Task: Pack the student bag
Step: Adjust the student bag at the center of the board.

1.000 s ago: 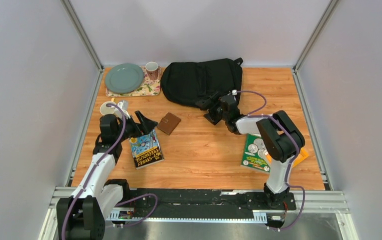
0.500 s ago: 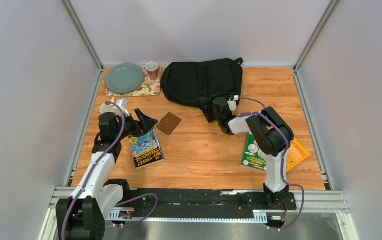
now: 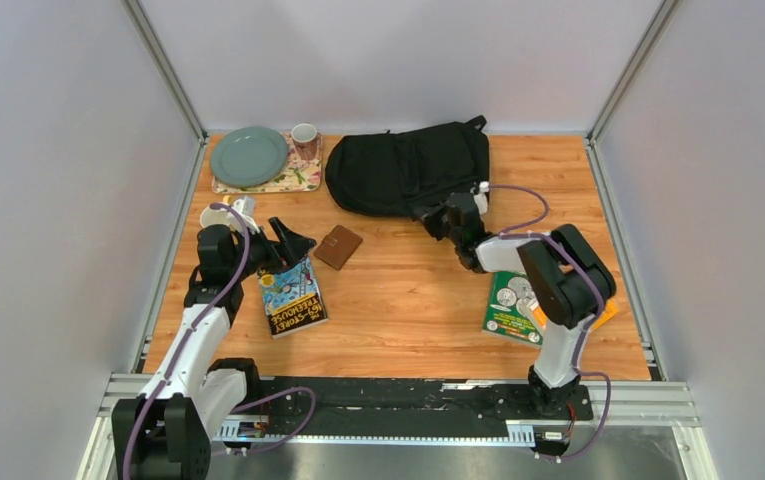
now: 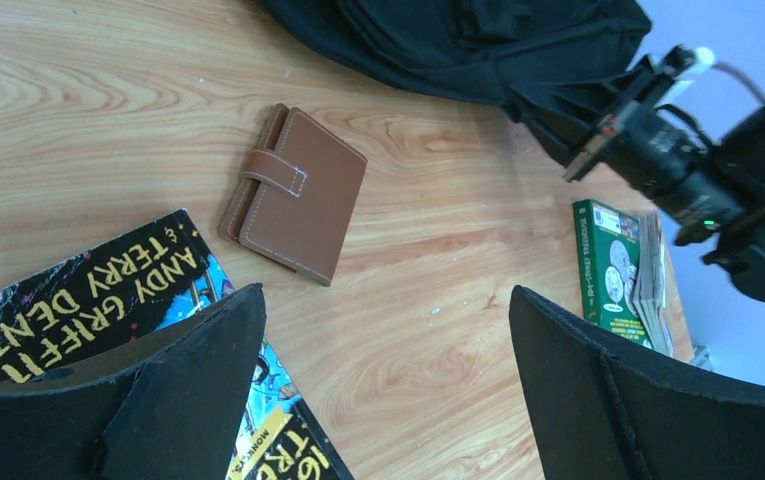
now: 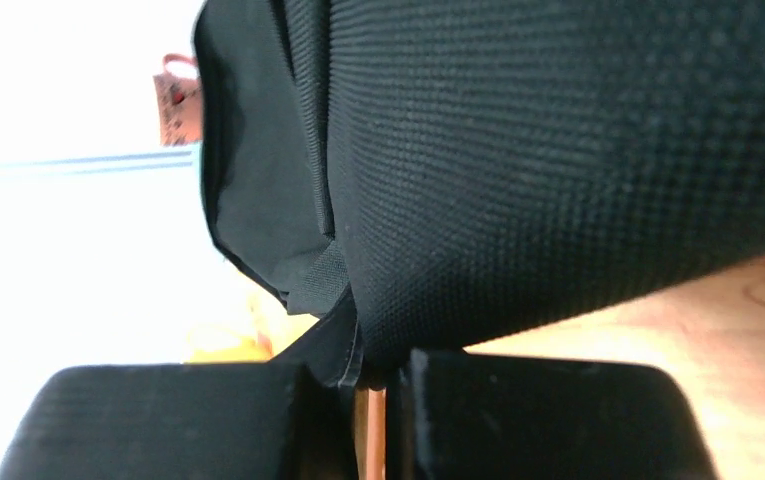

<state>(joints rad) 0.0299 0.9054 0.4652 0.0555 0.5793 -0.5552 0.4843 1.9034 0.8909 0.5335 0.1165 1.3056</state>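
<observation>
Student bag (image 3: 405,165): near edge pinched in right jaws.

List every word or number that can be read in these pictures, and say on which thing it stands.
"ANDY GRIFFI" and "TERRY DENTO", both cut off at the picture's edge: cover of the colourful book, left wrist view.
"STOREY TREEHOUSE": the same cover, top view.
Green book: the print on it is too small to read.
The colourful book's cover also shows a large "16", and "MONK" on a yellow patch; nothing else shows readable text.
</observation>
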